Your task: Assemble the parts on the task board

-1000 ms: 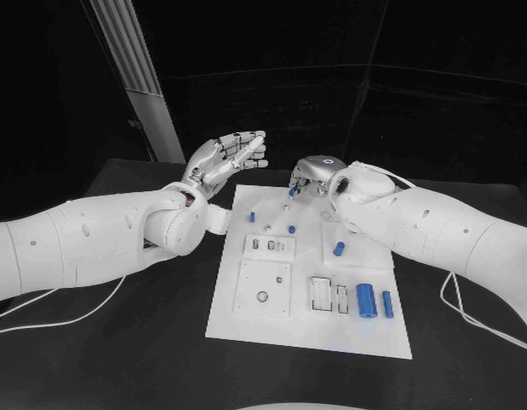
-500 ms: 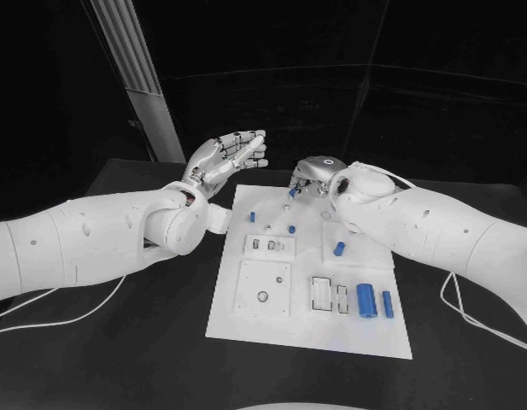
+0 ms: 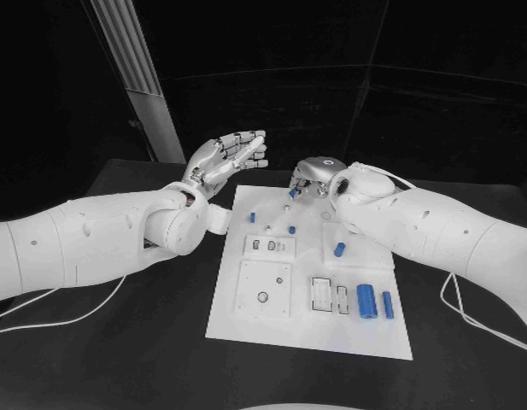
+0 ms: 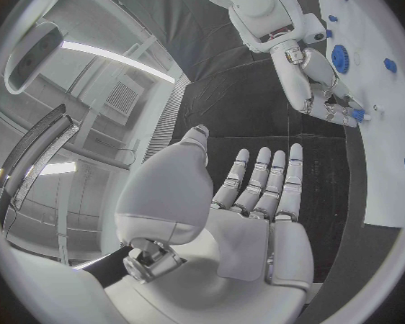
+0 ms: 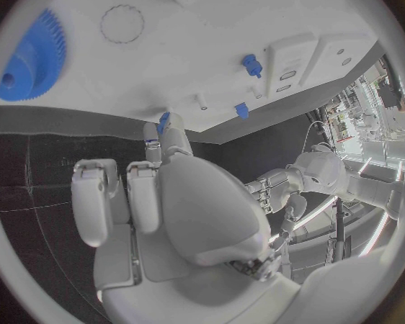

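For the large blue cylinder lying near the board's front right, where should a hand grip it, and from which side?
Grip the large blue cylinder across its middle, coming from above. It lies flat on the task board, its long sides exposed, though a slimmer blue piece lies close alongside.

The white task board (image 3: 313,329) lies in the middle of the black bench (image 3: 115,359). The left hand (image 3: 224,161) is raised beyond the board's far left corner, fingers apart and holding nothing. The right hand (image 3: 309,178) hangs over the board's far edge, pinching a small blue part (image 3: 294,193) in its fingertips. Two blue cylinders (image 3: 366,300) lie side by side near the board's right edge, and smaller blue parts (image 3: 340,248) sit farther up the board.
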You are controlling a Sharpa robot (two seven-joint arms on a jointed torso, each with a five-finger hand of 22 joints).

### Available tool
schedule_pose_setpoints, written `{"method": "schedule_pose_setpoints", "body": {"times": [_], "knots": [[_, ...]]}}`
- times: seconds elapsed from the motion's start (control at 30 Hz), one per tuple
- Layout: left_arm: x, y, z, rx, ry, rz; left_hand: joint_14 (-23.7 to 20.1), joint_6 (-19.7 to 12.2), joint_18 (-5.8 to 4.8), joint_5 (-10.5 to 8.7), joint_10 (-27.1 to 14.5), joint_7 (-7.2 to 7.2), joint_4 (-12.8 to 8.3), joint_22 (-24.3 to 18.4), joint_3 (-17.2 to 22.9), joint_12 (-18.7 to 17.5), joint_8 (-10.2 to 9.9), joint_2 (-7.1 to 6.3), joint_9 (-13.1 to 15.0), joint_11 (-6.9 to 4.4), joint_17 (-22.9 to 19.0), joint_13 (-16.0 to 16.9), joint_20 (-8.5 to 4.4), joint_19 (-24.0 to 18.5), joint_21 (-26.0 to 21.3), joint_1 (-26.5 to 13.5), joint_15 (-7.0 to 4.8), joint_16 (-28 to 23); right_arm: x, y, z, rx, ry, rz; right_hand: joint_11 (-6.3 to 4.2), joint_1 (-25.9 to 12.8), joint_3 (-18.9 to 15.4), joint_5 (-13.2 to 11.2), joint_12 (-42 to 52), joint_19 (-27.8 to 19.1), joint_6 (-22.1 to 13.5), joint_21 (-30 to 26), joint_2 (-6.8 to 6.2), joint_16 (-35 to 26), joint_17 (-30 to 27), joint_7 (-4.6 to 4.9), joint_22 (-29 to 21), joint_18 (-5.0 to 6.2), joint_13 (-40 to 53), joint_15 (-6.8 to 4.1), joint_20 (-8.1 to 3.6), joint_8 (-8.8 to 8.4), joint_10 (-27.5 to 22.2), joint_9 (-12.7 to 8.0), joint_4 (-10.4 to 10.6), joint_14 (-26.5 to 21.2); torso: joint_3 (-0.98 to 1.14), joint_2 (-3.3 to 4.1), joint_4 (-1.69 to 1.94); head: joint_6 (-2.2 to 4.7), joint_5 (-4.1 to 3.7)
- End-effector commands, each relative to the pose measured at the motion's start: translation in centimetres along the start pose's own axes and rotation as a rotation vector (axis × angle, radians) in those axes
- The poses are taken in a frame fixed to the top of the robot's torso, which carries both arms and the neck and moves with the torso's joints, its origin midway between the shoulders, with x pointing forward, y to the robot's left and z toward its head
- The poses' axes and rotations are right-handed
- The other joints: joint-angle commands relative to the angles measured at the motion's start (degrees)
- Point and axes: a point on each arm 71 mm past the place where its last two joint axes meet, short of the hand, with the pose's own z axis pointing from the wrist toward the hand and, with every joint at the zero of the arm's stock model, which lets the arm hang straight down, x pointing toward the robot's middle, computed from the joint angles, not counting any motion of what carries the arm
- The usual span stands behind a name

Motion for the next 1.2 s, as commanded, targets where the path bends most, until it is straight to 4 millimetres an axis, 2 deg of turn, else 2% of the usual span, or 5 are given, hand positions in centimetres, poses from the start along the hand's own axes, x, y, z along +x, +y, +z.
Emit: {"method": "schedule_pose_setpoints", "body": {"times": [0.03,0.57,1.03,1.1,1.2], "knots": [[0.1,-1.7,-0.1,0.219,0.012,-0.004,-0.49,-0.28,0.49,-0.04,-0.24,7.54,0.01,-0.09,0.11,-0.33,0.4,0.57,-0.05,0.23,0.06,-0.02,-0.07,-0.43,-0.08,0.04,0.08,-0.38,-0.2,0.3,0.1,-0.01,-0.009,-0.005,-0.17,0.02,0.07,0.37,-0.31,6.04,-0.29,0.18,-0.5,0.34,2.99,-0.03,15.1,-0.43,-0.03,0.29,0.48,-0.24,-0.4,-0.02,0.31,3.87,-0.01,0.01,0.0,0.0,0.02],[0.1,-1.6,0.0,0.218,0.012,-0.003,-0.53,-0.35,0.47,-0.02,-0.27,7.54,0.0,-0.09,0.08,-0.34,0.47,0.65,-0.05,0.24,0.06,-0.02,-0.07,-0.48,-0.08,0.13,0.09,-0.38,-0.2,0.7,0.1,-0.024,-0.021,-0.002,-0.29,0.37,0.27,0.37,-0.17,6.04,-0.25,0.18,-0.5,0.39,3.32,-0.11,15.1,-0.43,0.01,0.18,0.37,-0.45,-0.36,0.08,0.26,3.92,-0.01,0.01,-0.01,0.03,0.06],[0.1,-1.6,0.0,0.215,0.012,-0.003,-0.55,-0.4,0.46,-0.01,-0.28,7.54,0.0,-0.1,0.07,-0.34,0.5,0.69,-0.05,0.24,0.07,-0.01,-0.07,-0.51,-0.08,0.17,0.1,-0.38,-0.3,0.5,0.0,-0.015,-0.024,-0.002,1.17,-1.72,-0.91,0.37,-0.21,6.04,-4.23,0.18,-2.67,0.17,2.04,0.4,15.1,-0.43,0.07,1.28,1.07,-2.64,-4.87,-0.06,0.61,3.66,-0.02,0.02,0.0,-0.02,-0.01],[0.1,-1.6,0.0,0.215,0.013,-0.003,-0.55,-0.4,0.46,-0.01,-0.28,7.54,0.0,-0.1,0.07,-0.34,0.5,0.69,-0.05,0.24,0.07,-0.01,-0.07,-0.51,-0.08,0.17,0.1,-0.38,-0.5,0.5,-0.1,-0.017,-0.061,-0.001,1.67,-3.33,-1.45,0.35,-0.11,6.04,-5.67,0.18,-3.44,0.03,1.17,0.39,15.1,-0.43,0.14,1.67,1.38,-2.71,-5.72,-0.09,0.84,3.47,-0.01,0.03,0.01,0.01,0.01],[0.1,-1.6,0.1,0.215,0.012,-0.003,-0.56,-0.45,0.46,-0.01,-0.29,7.55,0.0,-0.1,0.06,-0.35,0.48,0.7,-0.06,0.24,0.07,-0.01,-0.07,-0.52,-0.08,0.18,0.1,-0.38,-1.4,0.2,-0.8,-0.03,-0.171,0.016,2.11,-7.46,-2.17,0.37,0.33,6.04,-6.55,0.18,-4.49,-0.54,-1.9,1.22,15.1,-0.43,0.3,1.94,1.94,-2.53,-6.05,0.05,1.17,2.79,0.05,-0.07,0.01,0.17,0.01]]}}
